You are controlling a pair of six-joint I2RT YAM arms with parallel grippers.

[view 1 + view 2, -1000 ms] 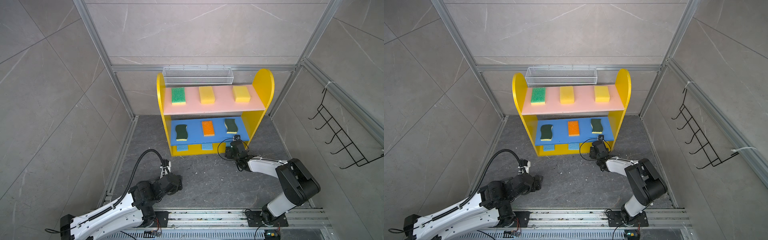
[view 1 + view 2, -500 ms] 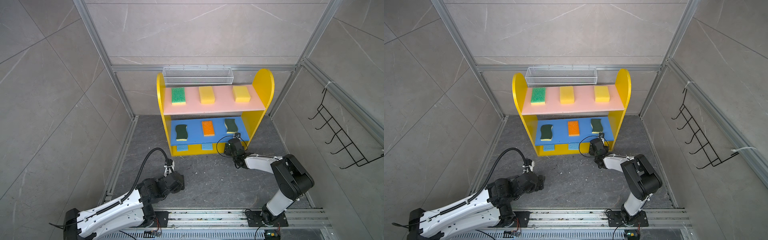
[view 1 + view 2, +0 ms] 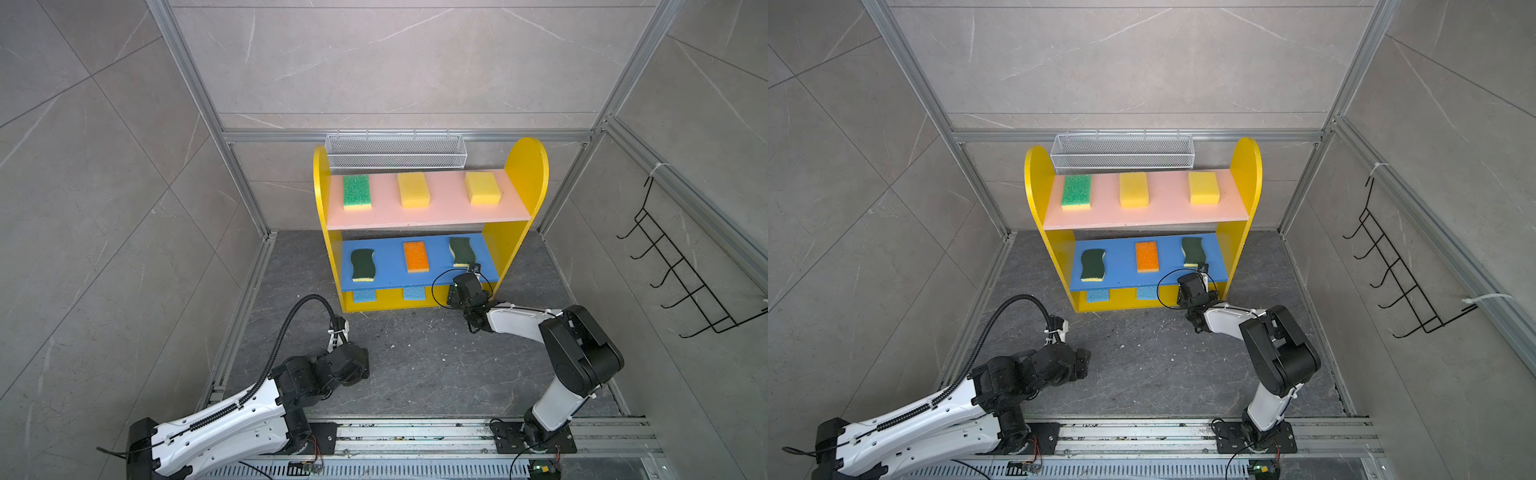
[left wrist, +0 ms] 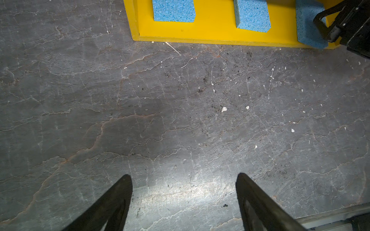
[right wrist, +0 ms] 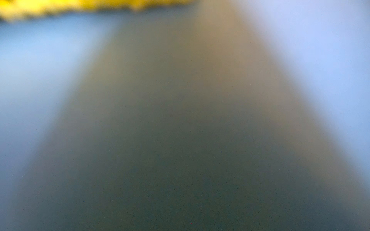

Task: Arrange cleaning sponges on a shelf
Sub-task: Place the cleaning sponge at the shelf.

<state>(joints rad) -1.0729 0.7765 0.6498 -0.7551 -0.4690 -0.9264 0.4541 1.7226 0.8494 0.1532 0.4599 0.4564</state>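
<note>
Left jaws apart; right jaws maybe touching sponge (image 4: pixel 306 22)

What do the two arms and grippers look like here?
Both arms have white shells and black joints. The left arm carries a ribbed black hose; a thin black cable loops at the wrist of the right arm. The left gripper has black tapered fingers.

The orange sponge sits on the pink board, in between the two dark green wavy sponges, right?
Not quite. The orange sponge sits on the blue board, not the pink board above it. The rest is right: it lies between the two dark green wavy sponges. Both top views show this.
</note>
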